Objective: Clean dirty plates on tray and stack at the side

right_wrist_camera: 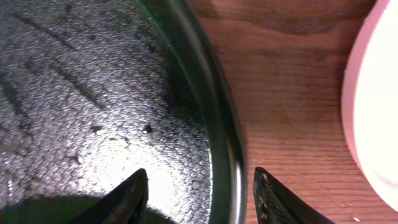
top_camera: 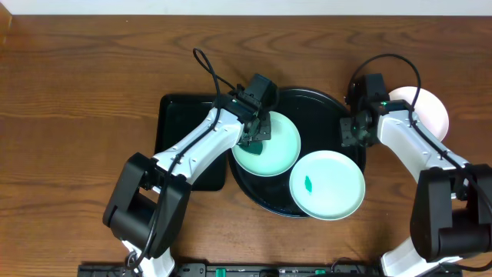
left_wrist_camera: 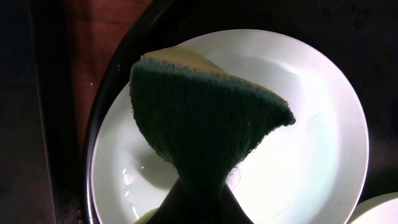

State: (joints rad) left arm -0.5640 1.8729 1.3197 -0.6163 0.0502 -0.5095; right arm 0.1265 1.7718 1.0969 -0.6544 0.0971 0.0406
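Green scouring fibre faces up on the sponge [left_wrist_camera: 205,124], which the left gripper [top_camera: 257,131] pinches at its narrow end, so the pad fans out directly over the mint plate [left_wrist_camera: 311,124] lying in the round black tray [top_camera: 315,104]. Wiping well probably means pressing the flat of the pad onto the plate's middle, beneath the tool, and sweeping small circles with light force, since the plate sits loose and could slide toward the rim close beside the tool. No smear shows on the uncovered surface; the centre is hidden behind the sponge. The second mint plate [top_camera: 327,185], bearing a green smear, lies just beyond, toward the right arm. The right gripper [right_wrist_camera: 202,199] hangs spread, one finger on each side of the tray's rim; closing there first would likely steady things. Outside that rim, a white plate [top_camera: 427,111] rests on the table [top_camera: 77,77].
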